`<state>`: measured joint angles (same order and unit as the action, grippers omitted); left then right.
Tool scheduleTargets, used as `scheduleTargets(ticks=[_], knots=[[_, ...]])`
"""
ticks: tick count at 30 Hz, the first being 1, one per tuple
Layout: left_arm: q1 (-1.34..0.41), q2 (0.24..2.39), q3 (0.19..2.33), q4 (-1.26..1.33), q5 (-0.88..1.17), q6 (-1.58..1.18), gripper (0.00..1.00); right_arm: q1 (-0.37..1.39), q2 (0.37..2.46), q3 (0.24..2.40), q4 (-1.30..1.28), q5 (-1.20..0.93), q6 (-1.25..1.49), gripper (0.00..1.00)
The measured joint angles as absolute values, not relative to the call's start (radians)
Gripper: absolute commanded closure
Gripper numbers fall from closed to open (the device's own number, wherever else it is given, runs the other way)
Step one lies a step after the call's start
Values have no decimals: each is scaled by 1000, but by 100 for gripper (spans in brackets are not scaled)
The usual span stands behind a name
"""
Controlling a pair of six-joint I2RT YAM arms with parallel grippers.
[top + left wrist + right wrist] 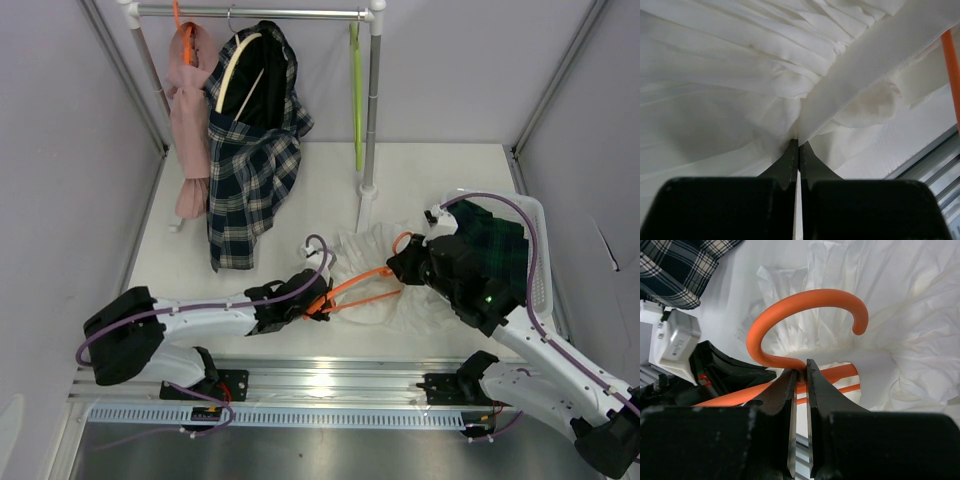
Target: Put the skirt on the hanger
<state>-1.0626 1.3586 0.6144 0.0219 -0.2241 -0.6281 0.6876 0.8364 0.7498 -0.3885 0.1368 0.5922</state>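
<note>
The dark green tartan skirt (pixel 497 245) lies bunched in a white basket (pixel 541 262) at the right, partly hidden by my right arm. The lime-green hanger (pixel 356 100) hangs on the rack's right end. Neither gripper touches them. My right gripper (pixel 401 266) (pixel 802 371) is shut on the neck of an orange hanger (pixel 360 285) (pixel 805 297), just below its hook. My left gripper (pixel 322 300) (pixel 799 142) is shut on a white ruffled garment (pixel 375 252) (pixel 740 75) that lies mostly under that orange hanger, on the table.
A clothes rack (pixel 260 13) stands at the back. It carries a pink garment (pixel 188 120) on an orange hanger and a navy-and-white checked garment (pixel 250 170) on a cream hanger (pixel 235 70). The rack's right post and foot (pixel 368 190) stand just behind the white garment.
</note>
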Motion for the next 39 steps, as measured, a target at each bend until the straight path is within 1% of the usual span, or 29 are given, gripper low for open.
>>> scheduleTargets(ticks=[7, 21, 32, 39], knots=[[-970, 1198, 609, -39, -152, -616, 100, 679, 836, 735, -356, 162, 592, 100], [-861, 971, 614, -212, 23, -581, 100, 696, 868, 734, -316, 364, 593, 100], [-826, 941, 724, -403, 80, -528, 100, 842, 935, 764, -293, 615, 567, 100], [-778, 895, 747, -488, 82, -496, 100, 869, 958, 768, -299, 693, 536, 100]])
